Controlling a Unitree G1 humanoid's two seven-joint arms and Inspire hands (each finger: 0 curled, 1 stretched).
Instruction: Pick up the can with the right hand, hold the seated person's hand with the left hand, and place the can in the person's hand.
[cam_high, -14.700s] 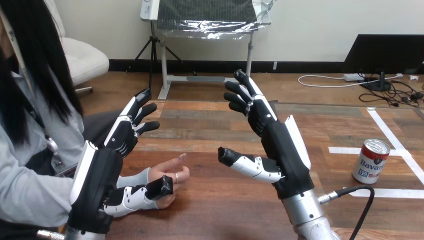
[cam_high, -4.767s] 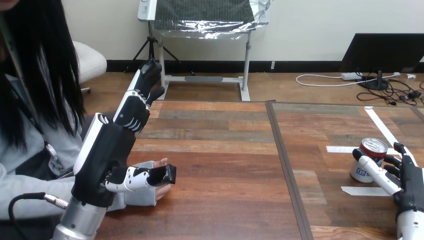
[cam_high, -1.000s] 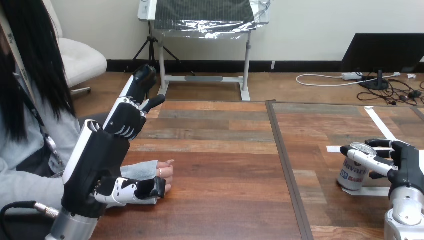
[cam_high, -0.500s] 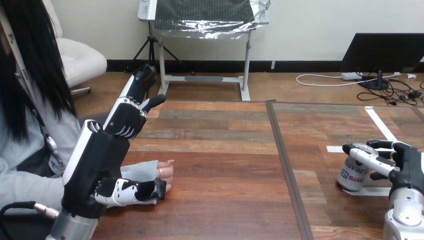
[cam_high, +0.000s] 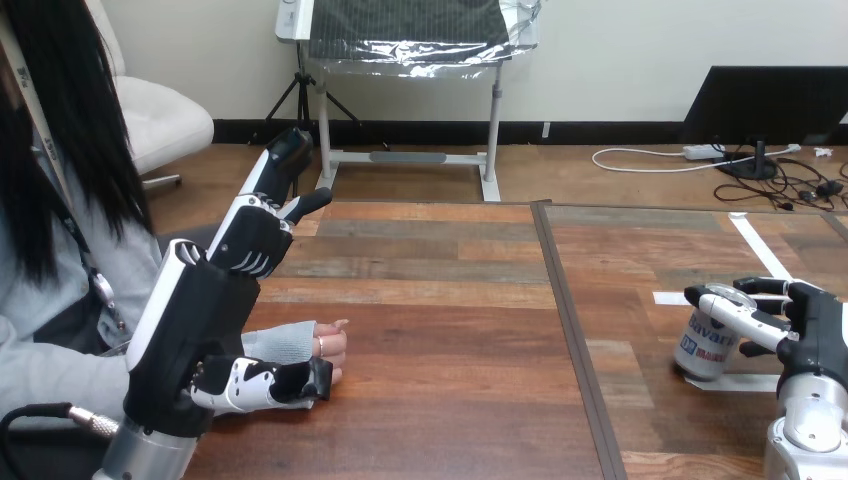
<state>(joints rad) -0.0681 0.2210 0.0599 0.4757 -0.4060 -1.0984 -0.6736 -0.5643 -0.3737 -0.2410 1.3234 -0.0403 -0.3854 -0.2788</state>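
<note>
In the head view, the right hand (cam_high: 812, 335) is seen low at the right edge of the bench (cam_high: 450, 330), its silver forearm cut off by the bottom of the frame. Its fingers and thumb are curled round the can (cam_high: 704, 350), which is gripped near its top. The rim and lid are largely in view above the thumb, and the far side of the can is covered by the fingers. The can is leaned, top toward the hand, above a strip of white tape (cam_high: 735, 382). Whether its base touches the bench or is just clear of it cannot be made out. Over at the left, the left hand (cam_high: 200, 325) is raised on edge with its mainly black back turned to the camera. Its fingers are stretched straight up and away, nothing being gripped by them, and the palm side is hidden. Its thumb (cam_high: 270, 382) is held out in the air above the bench toward the person's hand (cam_high: 328, 347). That hand is rested on the wood with its fingers curled under and is half covered by a grey sleeve (cam_high: 275, 343). The thumb tip is seen right against the near edge of the person's hand. Whether it is pressed on it or only in front of it cannot be told. The two robot hands are kept well apart, and the can is far from the person's hand.
</note>
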